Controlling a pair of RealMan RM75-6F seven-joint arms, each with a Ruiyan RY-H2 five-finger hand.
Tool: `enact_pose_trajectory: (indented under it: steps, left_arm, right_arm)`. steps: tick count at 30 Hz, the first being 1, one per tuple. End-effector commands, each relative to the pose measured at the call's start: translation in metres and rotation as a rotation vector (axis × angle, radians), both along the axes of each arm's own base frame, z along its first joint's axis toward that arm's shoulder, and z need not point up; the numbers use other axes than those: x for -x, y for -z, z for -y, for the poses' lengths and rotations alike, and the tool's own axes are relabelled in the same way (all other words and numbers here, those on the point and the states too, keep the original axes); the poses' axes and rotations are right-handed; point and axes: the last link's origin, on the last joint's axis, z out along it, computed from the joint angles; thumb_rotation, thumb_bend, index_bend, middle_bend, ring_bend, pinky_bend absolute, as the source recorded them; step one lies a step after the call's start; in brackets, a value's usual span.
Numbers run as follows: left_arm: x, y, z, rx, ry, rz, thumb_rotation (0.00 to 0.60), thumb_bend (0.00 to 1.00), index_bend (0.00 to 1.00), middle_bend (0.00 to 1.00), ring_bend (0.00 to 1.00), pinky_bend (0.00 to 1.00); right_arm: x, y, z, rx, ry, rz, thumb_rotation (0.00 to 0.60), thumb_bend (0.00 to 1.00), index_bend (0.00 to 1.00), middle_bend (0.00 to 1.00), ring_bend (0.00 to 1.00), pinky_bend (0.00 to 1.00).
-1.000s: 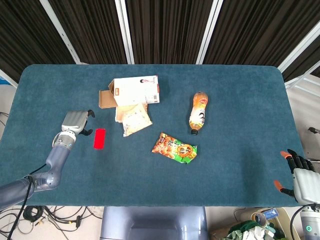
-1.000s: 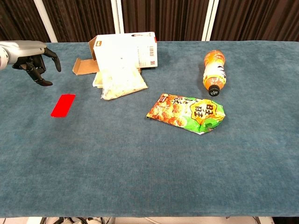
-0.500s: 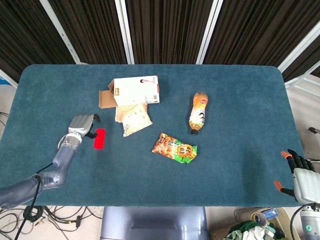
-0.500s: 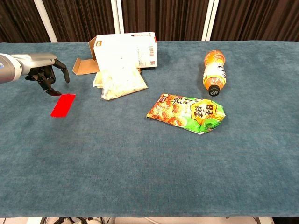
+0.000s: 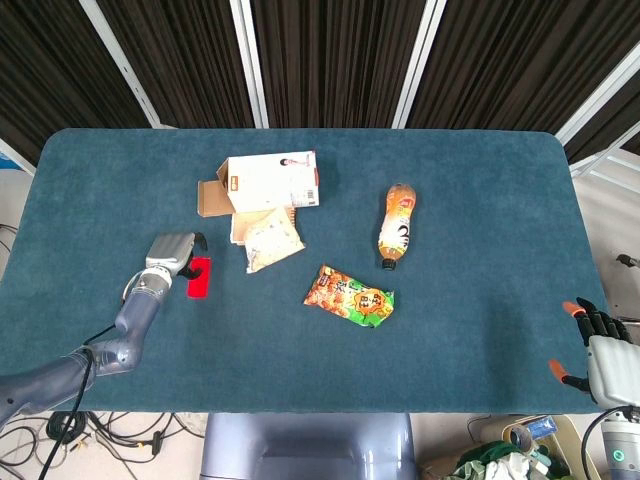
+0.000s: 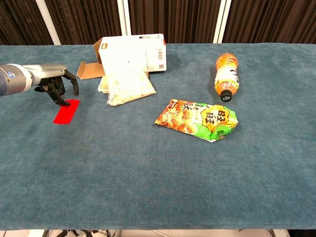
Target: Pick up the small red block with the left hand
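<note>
The small red block [image 5: 199, 279] [image 6: 66, 111] lies flat on the blue table at the left. My left hand [image 5: 172, 256] [image 6: 55, 82] hangs right over the block's far end, fingers apart and curled downward, fingertips at or just above its top edge; contact cannot be told. It holds nothing. My right hand [image 5: 598, 348] sits open at the table's near right corner, far from the block, and shows only in the head view.
An open cardboard box [image 5: 263, 183] [image 6: 129, 54] and a pale snack bag [image 5: 270, 239] [image 6: 128, 88] lie just right of the block. Further right are a colourful chip bag [image 5: 350, 296] [image 6: 198, 119] and an orange drink bottle [image 5: 397, 224] [image 6: 226, 75] on its side.
My left hand has moved right and lower, from clear of the block to directly over its far end. The block and the right hand have not moved.
</note>
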Motion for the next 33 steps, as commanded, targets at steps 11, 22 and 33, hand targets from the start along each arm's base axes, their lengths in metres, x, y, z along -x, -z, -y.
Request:
enact_pose_trajectory:
  steps: [11,22,33]
  left_arm:
    - [-0.004,0.009,0.002,0.036,0.000,0.000,0.600,0.47,0.38,0.91,0.90,0.90]
    - [-0.004,0.004,0.005,0.028,0.012,-0.011,0.600,0.47,0.48,0.91,0.91,0.90]
    - [0.011,-0.003,0.014,0.039,-0.015,-0.062,0.600,0.47,0.49,0.91,0.91,0.90]
  right_arm:
    - [0.000,0.000,0.000,0.001,-0.004,0.002,0.600,0.14,0.19,0.09,0.14,0.15]
    - [0.000,0.001,0.001,0.001,-0.005,0.003,0.600,0.14,0.19,0.09,0.14,0.15]
    - [0.000,0.000,0.001,0.005,-0.003,0.006,0.600,0.14,0.19,0.09,0.14,0.15]
